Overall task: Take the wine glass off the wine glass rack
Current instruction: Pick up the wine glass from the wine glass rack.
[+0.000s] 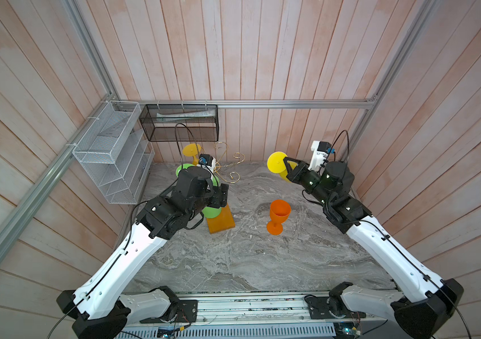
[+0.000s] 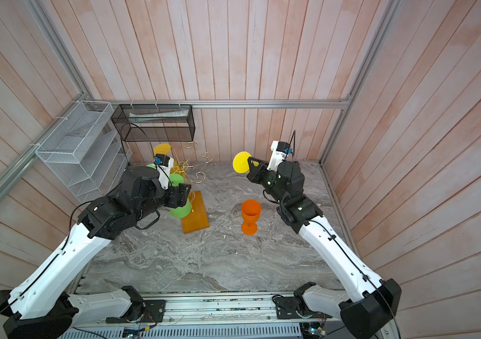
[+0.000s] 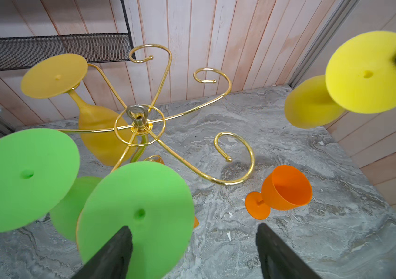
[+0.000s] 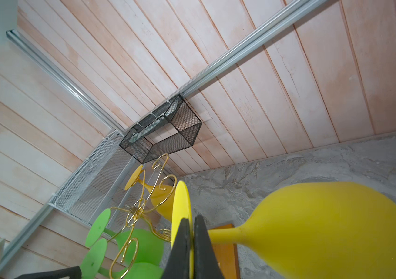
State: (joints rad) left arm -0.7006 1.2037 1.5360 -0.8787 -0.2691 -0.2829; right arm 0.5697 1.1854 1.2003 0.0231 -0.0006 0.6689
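Note:
The wine glass rack (image 1: 227,164) (image 2: 193,164) (image 3: 139,118) (image 4: 134,212) is gold wire on an amber wooden base (image 1: 221,223). A yellow wine glass (image 1: 276,163) (image 2: 240,163) (image 3: 366,72) (image 4: 337,229) hangs in the air to the right of the rack, clear of its arms. My right gripper (image 1: 286,161) (image 4: 191,217) is shut on its foot disc. Two green glasses (image 3: 139,212) (image 3: 25,174) and an amber one (image 3: 54,75) hang upside down on the rack. My left gripper (image 1: 221,196) (image 3: 193,225) is open beside the nearer green foot.
An orange glass (image 1: 279,214) (image 2: 250,214) (image 3: 286,188) stands upright on the marble table between the arms. A white mesh shelf (image 1: 110,152) and a black mesh basket (image 1: 179,123) hang on the walls behind the rack. Wooden walls close three sides.

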